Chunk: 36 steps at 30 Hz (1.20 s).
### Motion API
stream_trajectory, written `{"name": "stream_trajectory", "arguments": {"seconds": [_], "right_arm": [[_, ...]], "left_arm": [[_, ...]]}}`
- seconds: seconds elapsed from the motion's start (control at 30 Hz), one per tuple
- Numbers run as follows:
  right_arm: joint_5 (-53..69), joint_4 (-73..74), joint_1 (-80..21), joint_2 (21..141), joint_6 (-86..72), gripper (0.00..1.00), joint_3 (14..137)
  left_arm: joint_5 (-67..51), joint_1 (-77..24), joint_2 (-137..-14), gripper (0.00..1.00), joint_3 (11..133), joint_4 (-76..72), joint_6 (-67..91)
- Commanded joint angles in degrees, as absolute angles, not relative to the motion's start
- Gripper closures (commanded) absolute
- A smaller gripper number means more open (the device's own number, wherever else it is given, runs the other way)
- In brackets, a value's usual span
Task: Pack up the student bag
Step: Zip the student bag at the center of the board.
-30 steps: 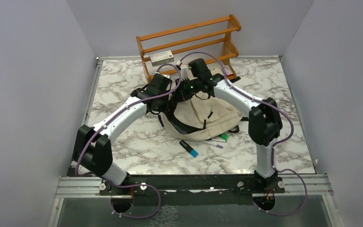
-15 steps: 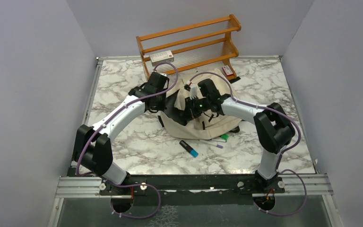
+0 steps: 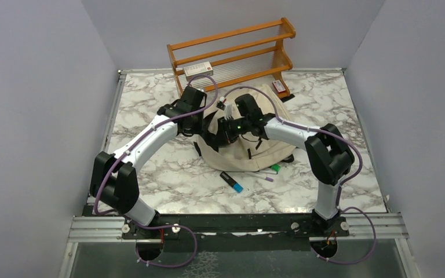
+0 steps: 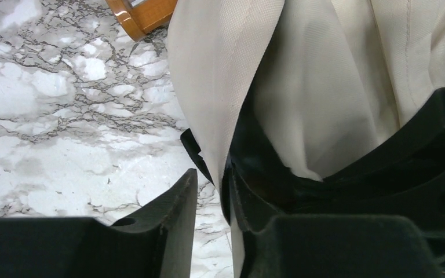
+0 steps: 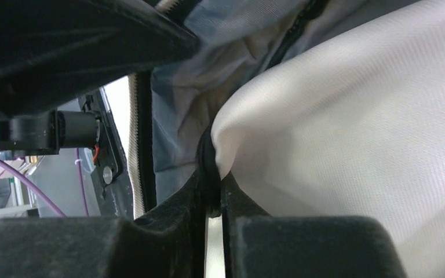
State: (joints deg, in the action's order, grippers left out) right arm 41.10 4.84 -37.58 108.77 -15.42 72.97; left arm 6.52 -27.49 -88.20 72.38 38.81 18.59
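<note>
As seen from above, found the student bag (image 3: 255,153) slumped on the table (image 3: 150,110), just in front of the wooden rack (image 3: 232,52). Pinched its black-edged rim with the right fingers (image 5: 171,211). Had the left fingers (image 4: 168,231) slightly spread around a beige edge, not clamping. Judged packing barely begun: saw pens (image 3: 232,181) outside it, farther from the rack.

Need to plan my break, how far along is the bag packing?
Done: nothing visibly packed. In hand: right pincer pinches the student bag at its opening edge; left pincer stands open around the rim. Left: blue-tipped marker and other pens lie on the table outside the bag.
</note>
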Motion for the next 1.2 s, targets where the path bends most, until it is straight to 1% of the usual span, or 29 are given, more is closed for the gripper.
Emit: {"name": "stream_trajectory", "arguments": {"seconds": [0.0, 0.07, 0.1, 0.23, 0.4, 0.53, 0.63, 0.73, 0.9, 1.03, 1.17], "right_arm": [[44.4, 2.34, -38.59, 110.23, -19.24, 0.76, 77.04], [44.36, 3.09, -38.58, 110.78, -20.11, 0.66, 79.19], [43.82, 4.05, -38.58, 110.89, -19.87, 0.63, 80.13], [37.24, 6.82, -38.58, 108.03, -17.83, 0.56, 80.0], [24.19, 8.17, -38.52, 100.1, -15.93, 0.54, 75.38], [9.95, 12.15, -38.34, 94.54, -14.85, 0.5, 73.15], [3.11, 13.46, -37.26, 91.32, -14.36, 0.47, 70.73], [0.3, 16.74, -34.91, 90.21, -14.68, 0.45, 70.56], [-5.23, 22.38, -32.65, 88.42, -17.53, 0.45, 69.14], [-6.17, 24.16, -30.37, 85.71, -23.74, 0.42, 65.54], [-6.4, 25.17, -29.88, 83.36, -31.93, 0.4, 61.75]], "left_arm": [[6.94, -27.25, -88.04, 0.7, 73.38, 39.03, 18.11], [7.05, -27.22, -87.69, 0.69, 73.01, 39.0, 18.11], [7.28, -27.21, -87.63, 0.69, 72.75, 38.99, 18.18], [7.56, -27.16, -87.43, 0.69, 72.36, 38.94, 18.48], [7.36, -27.11, -87.1, 0.69, 72.03, 38.5, 18.24], [6.75, -27.16, -86.38, 0.68, 72.18, 37.33, 18.0], [6.4, -27.16, -86.07, 0.62, 72.11, 36.0, 17.76], [5.3, -27.16, -85.89, 0.57, 72.25, 34.95, 17.58], [2.07, -27.15, -84.06, 0.49, 72.39, 32.04, 17.42], [-1.16, -27.29, -81.18, 0.41, 72.17, 27.36, 17.28], [-3.99, -29.48, -80.46, 0.38, 73.09, 23.5, 17.23]]}}
